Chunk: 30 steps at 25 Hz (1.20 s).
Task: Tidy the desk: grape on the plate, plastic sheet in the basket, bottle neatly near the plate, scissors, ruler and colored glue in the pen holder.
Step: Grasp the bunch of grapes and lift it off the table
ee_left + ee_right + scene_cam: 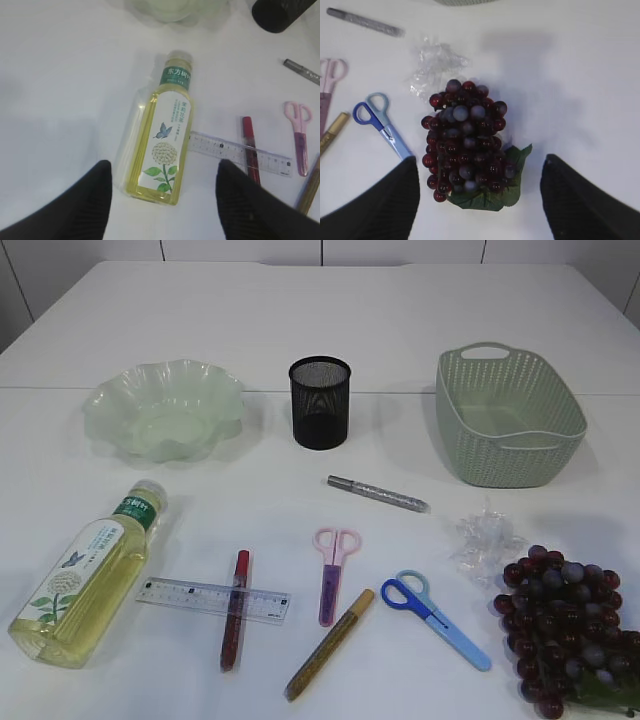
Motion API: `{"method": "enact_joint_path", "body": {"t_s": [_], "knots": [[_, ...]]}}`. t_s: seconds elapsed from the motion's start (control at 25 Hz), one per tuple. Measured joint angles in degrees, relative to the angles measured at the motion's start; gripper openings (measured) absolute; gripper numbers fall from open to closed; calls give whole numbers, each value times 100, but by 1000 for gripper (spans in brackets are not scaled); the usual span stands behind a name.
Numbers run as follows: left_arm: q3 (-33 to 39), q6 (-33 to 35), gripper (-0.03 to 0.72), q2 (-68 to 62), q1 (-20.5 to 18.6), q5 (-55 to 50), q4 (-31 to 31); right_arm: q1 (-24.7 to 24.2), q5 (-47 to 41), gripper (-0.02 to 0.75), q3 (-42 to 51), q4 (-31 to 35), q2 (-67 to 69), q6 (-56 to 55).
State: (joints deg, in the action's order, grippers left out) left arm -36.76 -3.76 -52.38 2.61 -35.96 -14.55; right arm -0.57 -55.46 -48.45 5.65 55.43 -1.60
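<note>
Left gripper [162, 200]: two black ribbed fingers [87, 205] enter the left wrist view from the bottom edge, spread wide apart, nothing between them. Jaws stand open, pointing down toward the white table surface, clear of contact.

Right gripper [480, 200]: two black ribbed fingers [580, 200] enter the right wrist view from the bottom edge, likewise spread wide with no object clamped. Jaws open, hovering above the table, not touching it.

Exterior view: neither arm nor gripper appears in frame. Wrist and arm pose cannot be determined.
</note>
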Motion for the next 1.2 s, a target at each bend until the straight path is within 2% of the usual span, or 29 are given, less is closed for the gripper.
{"method": "enact_joint_path", "body": {"t_s": [0.2,0.44,0.76,1.2], "knots": [[-705,300,478,-1062,0,-301,-8,0,-443,584,-614,23,1407,106],[-1288,376,478,-1799,0,-616,-8,0,-506,584,-669,217,2430,320],[-1316,376,478,-1838,0,-692,-8,73,-93,617,-682,270,3398,867],[-1325,376,477,-1838,0,-840,-8,73,467,619,-682,270,4055,1092]]}}
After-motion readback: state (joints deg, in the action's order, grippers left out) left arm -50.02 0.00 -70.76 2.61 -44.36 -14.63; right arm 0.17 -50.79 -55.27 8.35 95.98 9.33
